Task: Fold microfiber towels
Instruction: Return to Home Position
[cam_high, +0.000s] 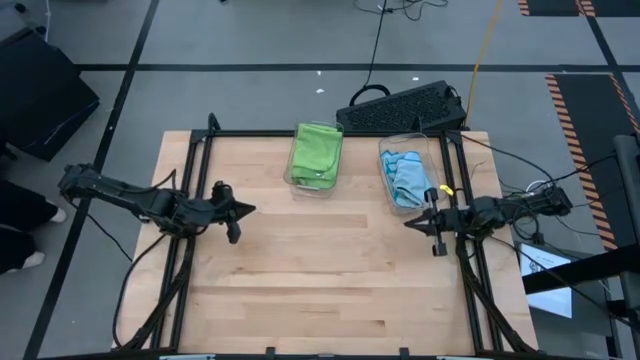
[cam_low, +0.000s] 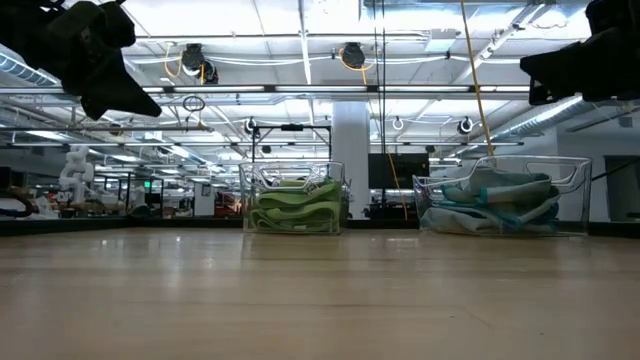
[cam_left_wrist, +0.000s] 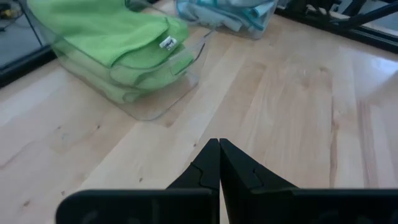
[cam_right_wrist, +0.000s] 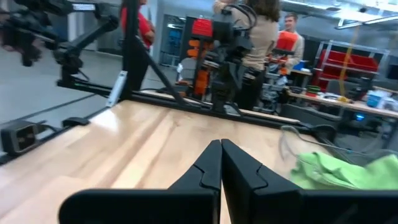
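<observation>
Left gripper (cam_high: 240, 210) hangs at centre left of the high view, raised over the wooden table (cam_high: 320, 290), fingers pressed together and holding nothing. Right gripper (cam_high: 415, 223) hangs at centre right, pointing toward it, fingers likewise pressed together and empty. The left one is well apart from the bins, the right one close to the right-hand bin. Higher in the frame, two clear bins stand side by side near the table's far edge. The left-hand bin (cam_high: 312, 190) contains the lime green microfiber towels (cam_high: 317, 150), folded and stacked flat; a white label (cam_left_wrist: 166, 43) shows on the top one. The right-hand bin (cam_high: 384, 160) contains the light blue microfiber towels (cam_high: 408, 180), loosely bunched. A dark case (cam_high: 400, 105) lies just beyond both bins.
</observation>
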